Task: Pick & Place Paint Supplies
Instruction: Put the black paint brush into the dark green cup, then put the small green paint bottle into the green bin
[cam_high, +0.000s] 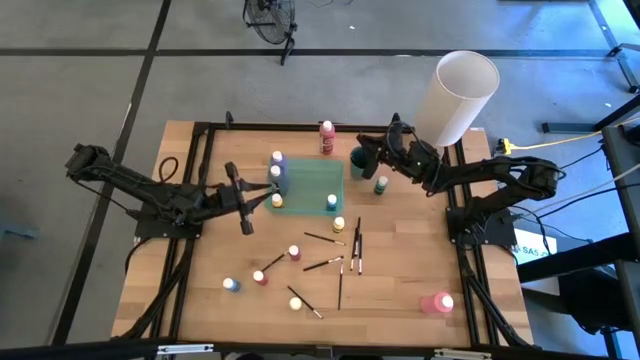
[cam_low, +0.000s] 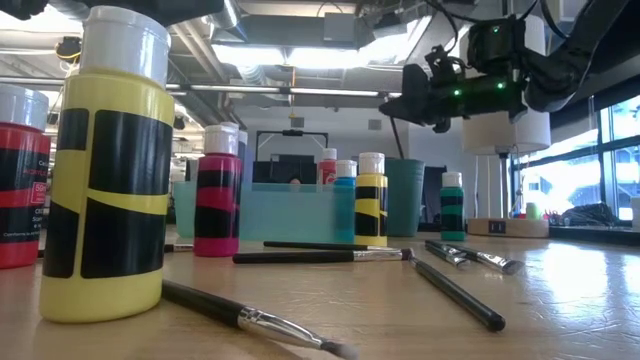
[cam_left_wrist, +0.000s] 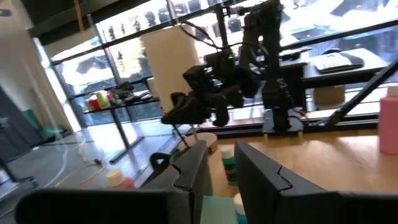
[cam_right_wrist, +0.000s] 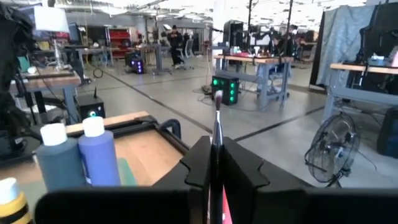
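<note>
Roughly six brushes lie loose mid-table, four bottles near them, four more on the green tray. Right gripper pinches one brush above the teal cup — left gripper slightly parted, empty, beside the tray.

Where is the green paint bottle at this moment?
In the high view, the green paint bottle stands on the table's right side, beside the teal cup, just below the right gripper.
</note>
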